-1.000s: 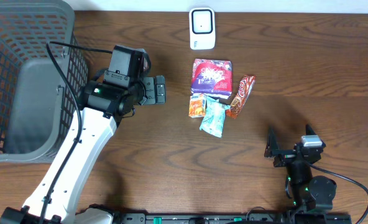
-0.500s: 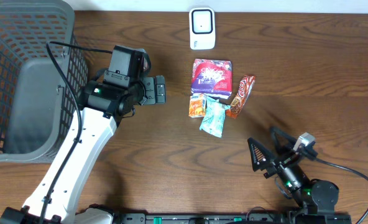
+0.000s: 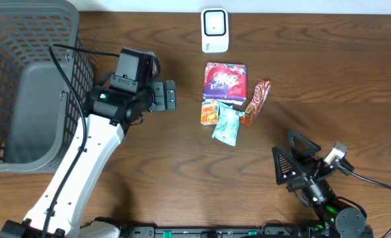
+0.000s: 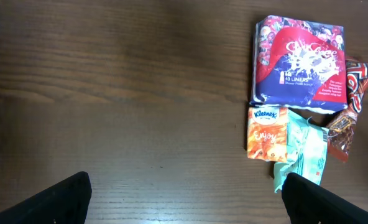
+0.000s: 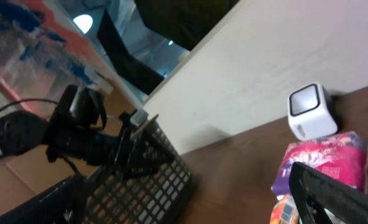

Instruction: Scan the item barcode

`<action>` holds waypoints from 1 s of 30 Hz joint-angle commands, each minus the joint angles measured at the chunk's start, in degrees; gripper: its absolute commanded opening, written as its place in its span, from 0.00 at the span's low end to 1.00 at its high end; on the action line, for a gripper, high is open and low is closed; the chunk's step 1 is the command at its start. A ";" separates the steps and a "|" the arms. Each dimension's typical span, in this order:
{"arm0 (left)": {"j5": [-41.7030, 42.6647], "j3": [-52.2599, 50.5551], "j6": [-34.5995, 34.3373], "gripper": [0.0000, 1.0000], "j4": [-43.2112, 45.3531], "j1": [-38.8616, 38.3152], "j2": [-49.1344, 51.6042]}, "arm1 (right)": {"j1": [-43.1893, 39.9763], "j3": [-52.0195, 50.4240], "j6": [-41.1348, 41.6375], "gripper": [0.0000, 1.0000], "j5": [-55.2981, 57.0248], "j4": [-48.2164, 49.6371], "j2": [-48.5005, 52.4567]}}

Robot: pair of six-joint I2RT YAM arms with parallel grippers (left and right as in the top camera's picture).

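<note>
Overhead, left gripper [image 3: 172, 96]: jaws spread wide and empty, touching nothing, over bare table [image 3: 354, 79] left of the items, tips pointing right.
Overhead, right gripper [image 3: 284, 147]: jaws fully apart and empty, close to the table's near edge toward its right corner, tips angled far-left.
Overhead, scanner [image 3: 214, 30]: one, at the middle of the far edge, long axis far to near.
Overhead, items: four, clustered mid-table just near of the scanner.
Overhead, liners pack [image 3: 225, 81]: farthest of the four, almost square.
Overhead, orange pack [image 3: 209, 112]: against the liners pack's near edge, long axis far to near.
Overhead, teal packet [image 3: 226, 125]: beside the orange pack, nearest of the four, slightly tilted.
Overhead, snack wrapper [image 3: 255, 102]: long axis diagonal, far-right to near-left.
Overhead, basket [image 3: 30, 26]: one, at the far left corner.
Left wrist, left gripper [image 4: 193, 205]: both fingertips at the frame's bottom corners, only wood between them.
Left wrist, items: liners pack [image 4: 298, 59] with its print upright, orange pack [image 4: 266, 132], teal packet [image 4: 307, 152], snack wrapper [image 4: 352, 106], none of them touched.
Right wrist, right gripper [image 5: 190, 202]: fingers wide apart, nothing held.
Right wrist, beyond: scanner [image 5: 311, 112], liners pack [image 5: 327, 162], basket [image 5: 153, 165], left arm [image 5: 78, 130].
</note>
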 commanded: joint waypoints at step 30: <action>-0.72 0.76 0.52 0.98 -0.26 0.17 0.33 | 1.07 49.62 -25.05 0.86 -8.74 -49.09 54.49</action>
